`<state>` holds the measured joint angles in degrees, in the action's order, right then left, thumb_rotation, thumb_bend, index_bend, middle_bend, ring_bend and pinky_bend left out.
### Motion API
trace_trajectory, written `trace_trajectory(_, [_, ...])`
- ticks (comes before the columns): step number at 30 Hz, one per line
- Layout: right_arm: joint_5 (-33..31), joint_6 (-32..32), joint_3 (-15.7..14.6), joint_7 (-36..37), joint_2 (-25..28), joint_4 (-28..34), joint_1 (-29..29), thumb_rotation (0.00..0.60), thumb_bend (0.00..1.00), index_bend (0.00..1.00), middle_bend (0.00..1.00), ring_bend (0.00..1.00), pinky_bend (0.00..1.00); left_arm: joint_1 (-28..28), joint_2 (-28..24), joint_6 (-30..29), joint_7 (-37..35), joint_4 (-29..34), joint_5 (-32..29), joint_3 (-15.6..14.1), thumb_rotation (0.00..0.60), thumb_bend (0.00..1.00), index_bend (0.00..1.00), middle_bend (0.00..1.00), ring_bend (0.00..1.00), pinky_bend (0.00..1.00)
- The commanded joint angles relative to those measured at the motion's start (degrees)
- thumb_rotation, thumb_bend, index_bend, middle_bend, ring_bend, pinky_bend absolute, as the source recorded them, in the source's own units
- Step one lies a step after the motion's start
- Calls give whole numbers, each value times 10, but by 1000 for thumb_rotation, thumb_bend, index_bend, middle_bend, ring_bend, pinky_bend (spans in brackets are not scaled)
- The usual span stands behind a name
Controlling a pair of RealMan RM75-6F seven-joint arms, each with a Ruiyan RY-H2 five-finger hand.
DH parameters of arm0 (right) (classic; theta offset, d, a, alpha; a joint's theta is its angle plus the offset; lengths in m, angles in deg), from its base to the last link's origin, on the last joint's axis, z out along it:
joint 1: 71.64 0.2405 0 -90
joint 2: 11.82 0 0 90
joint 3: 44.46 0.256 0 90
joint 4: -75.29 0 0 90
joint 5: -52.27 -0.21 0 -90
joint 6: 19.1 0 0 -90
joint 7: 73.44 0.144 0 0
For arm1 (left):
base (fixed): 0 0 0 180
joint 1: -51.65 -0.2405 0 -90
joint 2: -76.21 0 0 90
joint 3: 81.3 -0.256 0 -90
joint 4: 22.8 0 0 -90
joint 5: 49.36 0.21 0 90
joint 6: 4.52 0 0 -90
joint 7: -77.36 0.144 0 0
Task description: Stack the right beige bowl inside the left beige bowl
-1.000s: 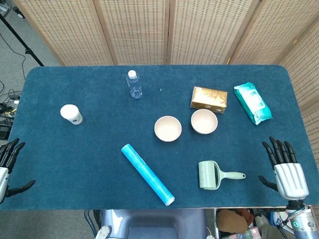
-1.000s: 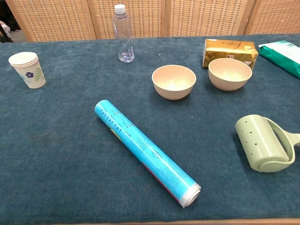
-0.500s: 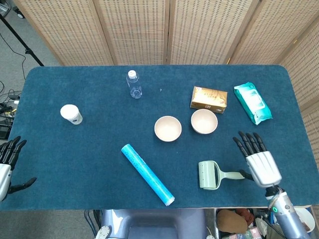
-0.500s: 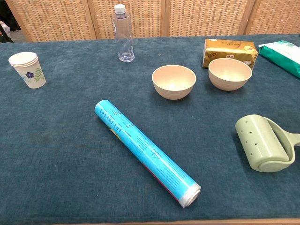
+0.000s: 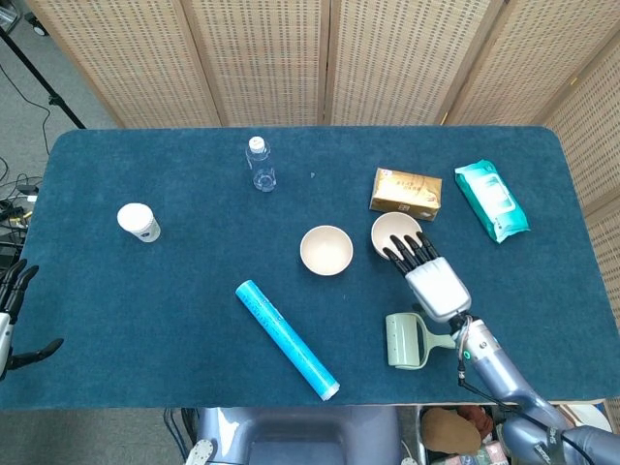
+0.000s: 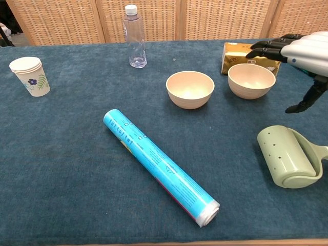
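Two beige bowls, round and smooth with faint ridges low on the outside, sit just beside each other near the middle of the table (image 5: pixel 145 320): the left bowl (image 5: pixel 326 250) and the right bowl (image 5: pixel 394 232), both upright and empty.

The table is one long slab under dark blue, short-piled cloth; its near edge shows along the bottom of the chest view. One blue cylinder roll (image 5: pixel 287 326) with small print lies diagonally in front of the left bowl, its white end toward the near edge. One teal soft pack (image 5: pixel 491 200) lies at the far right, only its corner showing in the chest view. One gold carton (image 5: pixel 405 193) stands behind the right bowl, nearly touching it. One pale green lint roller (image 5: pixel 406 340), dotted with small holes, lies near the front right; its handle is partly hidden under the right arm. One clear plastic bottle (image 5: pixel 260 164) with a white cap stands at the back. One paper cup (image 5: pixel 139 222) with a leaf print stands at the left.

The right hand (image 5: pixel 428 272), silver with black fingers, hovers over the right bowl's near rim, fingers spread and holding nothing. The left hand (image 5: pixel 10 320) is cut off at the left edge, fingers apart, empty.
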<state>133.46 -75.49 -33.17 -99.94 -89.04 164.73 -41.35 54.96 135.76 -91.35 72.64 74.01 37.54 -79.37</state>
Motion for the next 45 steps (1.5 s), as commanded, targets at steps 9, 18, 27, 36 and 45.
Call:
trace_trajectory(9, [-89,56,18,-8,-83,-128,63,600,0,5,0,0,0,3,-5,6,-12,0,-8,5,600,0,0,0,0,63])
trace_trajectory(18, [-108,54,17,19,-99,-171,76,600,126,241,163,6,0,4,-6,8,-12,0,-7,4,600,0,0,0,0,62])
trace_trajectory(27, [-101,53,8,50,-120,-217,89,600,267,328,235,78,0,4,-7,9,-14,2,-8,4,600,0,0,0,0,63])
trace_trajectory(36, [-84,36,0,80,-148,-274,95,600,441,501,412,185,0,6,-7,13,-14,3,-14,6,600,0,0,0,0,63])
trace_trajectory(45, [-71,30,-9,115,-163,-312,95,600,479,621,503,209,0,5,-7,11,-15,4,-13,5,600,0,0,0,0,63])
